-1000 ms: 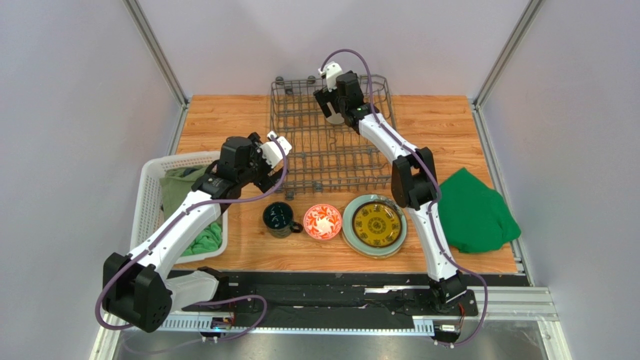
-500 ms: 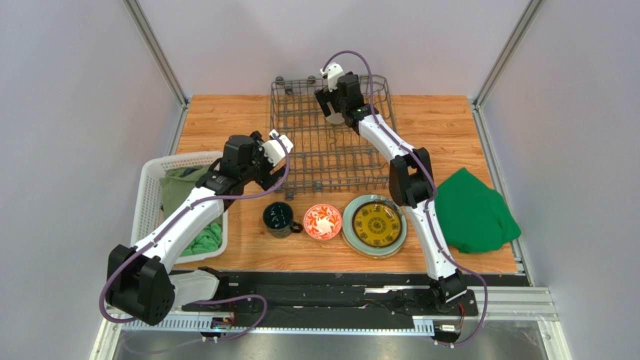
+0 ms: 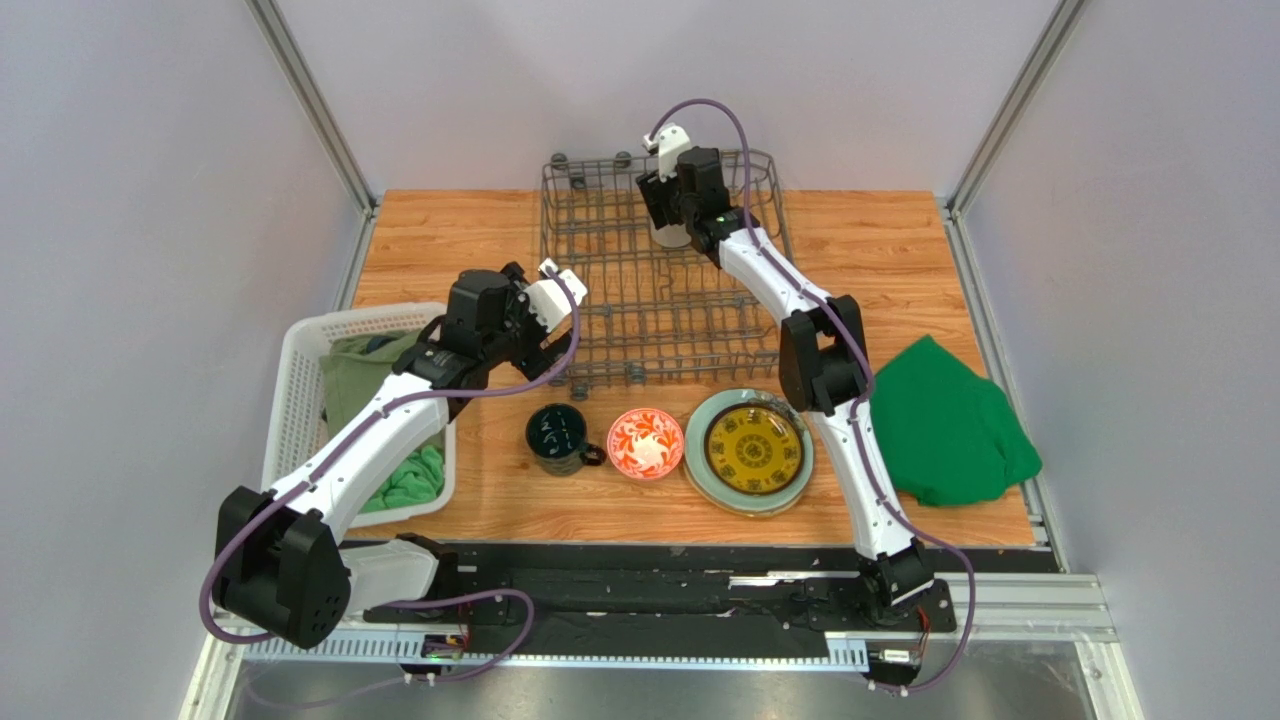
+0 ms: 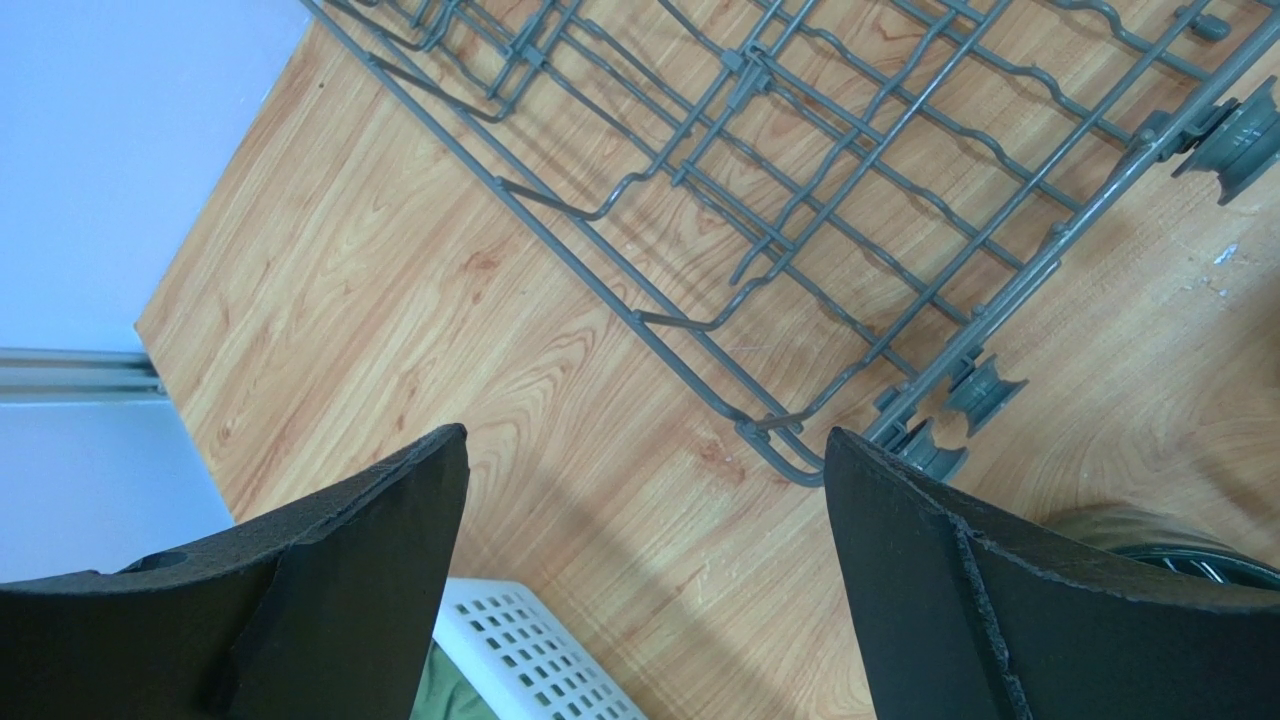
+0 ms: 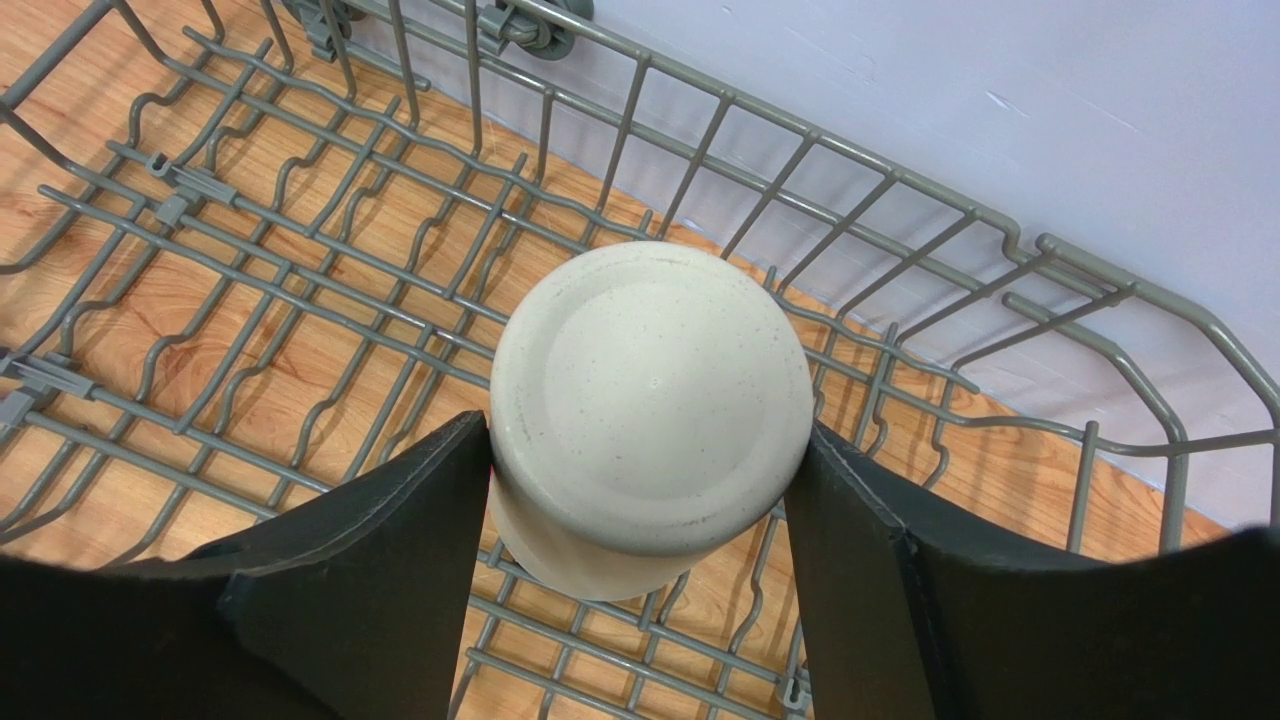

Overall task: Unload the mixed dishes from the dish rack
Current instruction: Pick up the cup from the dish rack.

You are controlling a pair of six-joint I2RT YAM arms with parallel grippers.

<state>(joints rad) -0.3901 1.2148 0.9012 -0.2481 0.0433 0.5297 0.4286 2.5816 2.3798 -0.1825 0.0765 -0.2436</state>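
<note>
The dark grey dish rack [image 3: 646, 300] stands at the back of the table. A plain beige tumbler [image 5: 649, 405] sits upside down at its far end. My right gripper [image 5: 643, 435] reaches over it there [image 3: 672, 210], both black fingers [image 5: 406, 525] pressed against the tumbler's sides. My left gripper [image 3: 544, 333] hovers open by the rack's near left corner [image 4: 781, 450], nothing between its jaws [image 4: 646, 450]. In front of the rack on the table stand a dark teal mug [image 3: 558, 437], a red-and-white bowl [image 3: 646, 443] and a yellow patterned plate [image 3: 753, 446] stacked on a pale green one.
A white slatted basket [image 3: 301, 405] with green cloths [image 3: 368, 383] sits at the left, its corner under my left gripper [image 4: 526, 660]. Another green cloth [image 3: 947, 420] lies at the right. Grey walls close in the back and both sides.
The right gripper's jaws have narrowed onto the tumbler's sides. The left arm shifted slightly toward the rack, then held still.
</note>
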